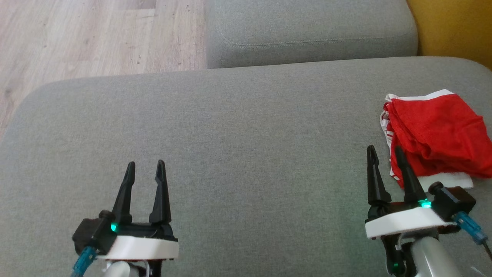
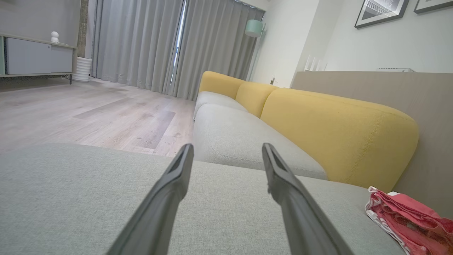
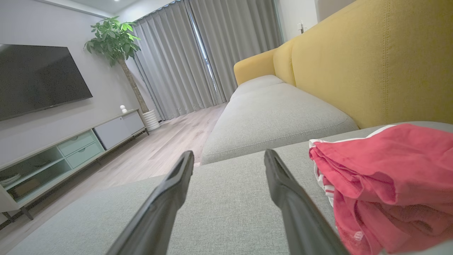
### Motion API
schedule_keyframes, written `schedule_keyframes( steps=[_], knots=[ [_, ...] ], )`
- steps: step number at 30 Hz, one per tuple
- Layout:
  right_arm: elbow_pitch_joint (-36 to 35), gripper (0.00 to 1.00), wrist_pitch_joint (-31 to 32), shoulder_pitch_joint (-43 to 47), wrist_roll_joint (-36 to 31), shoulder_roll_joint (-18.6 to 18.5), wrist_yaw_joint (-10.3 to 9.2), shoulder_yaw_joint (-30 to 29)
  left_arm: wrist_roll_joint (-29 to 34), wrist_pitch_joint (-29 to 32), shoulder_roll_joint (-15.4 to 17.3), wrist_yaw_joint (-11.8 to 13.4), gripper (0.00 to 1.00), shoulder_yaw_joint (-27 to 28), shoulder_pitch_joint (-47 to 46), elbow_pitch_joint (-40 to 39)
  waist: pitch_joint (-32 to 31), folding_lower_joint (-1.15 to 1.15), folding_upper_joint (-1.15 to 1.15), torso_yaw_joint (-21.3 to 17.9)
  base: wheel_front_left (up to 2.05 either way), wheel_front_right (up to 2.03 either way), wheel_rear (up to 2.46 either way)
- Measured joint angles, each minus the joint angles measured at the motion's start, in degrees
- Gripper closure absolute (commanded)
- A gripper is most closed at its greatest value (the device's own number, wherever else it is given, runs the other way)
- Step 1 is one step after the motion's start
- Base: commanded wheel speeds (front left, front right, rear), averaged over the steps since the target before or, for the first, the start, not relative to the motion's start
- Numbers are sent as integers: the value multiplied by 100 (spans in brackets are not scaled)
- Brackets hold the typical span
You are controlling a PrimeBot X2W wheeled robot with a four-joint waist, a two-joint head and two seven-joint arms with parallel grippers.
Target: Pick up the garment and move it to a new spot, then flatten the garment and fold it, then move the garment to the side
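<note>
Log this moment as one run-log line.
garment: red, heaped at right of sofa seat, unheld | left gripper: open, over bare seat | right gripper: open, beside garment's left edge

Red mesh-fabric garment with white trim (image 1: 434, 134) lay loosely folded, bunched, on the grey fabric sofa seat (image 1: 230, 134), near yellow backrest (image 3: 371, 60).
</note>
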Motion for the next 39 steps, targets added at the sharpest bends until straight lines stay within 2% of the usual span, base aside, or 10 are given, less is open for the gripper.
schedule_keyframes(
  steps=[13, 14, 21, 39],
  knots=[
    [0, 0, 0, 1, 0, 0, 0, 40, -148, 0, 0, 91, 0, 18, 1, -30, 9, 0, 0, 1, 0, 0, 0],
    [0, 100, 0, 1, 0, 0, 0, 44, -159, 0, 0, 100, 100, 19, 2, -30, 8, 0, 0, 0, 0, 0, 0],
    [563, 100, 27, 466, 42, 5, 0, 44, -215, 31, -1, 89, 100, 2, 397, 554, 10, 0, 0, -3, 0, 0, 0],
    [524, 100, 270, 489, 1127, 3, 0, -48, -1238, 309, 0, 82, 100, 116, 407, 559, 17, 0, 0, -27, 0, 0, 0]
  ],
)
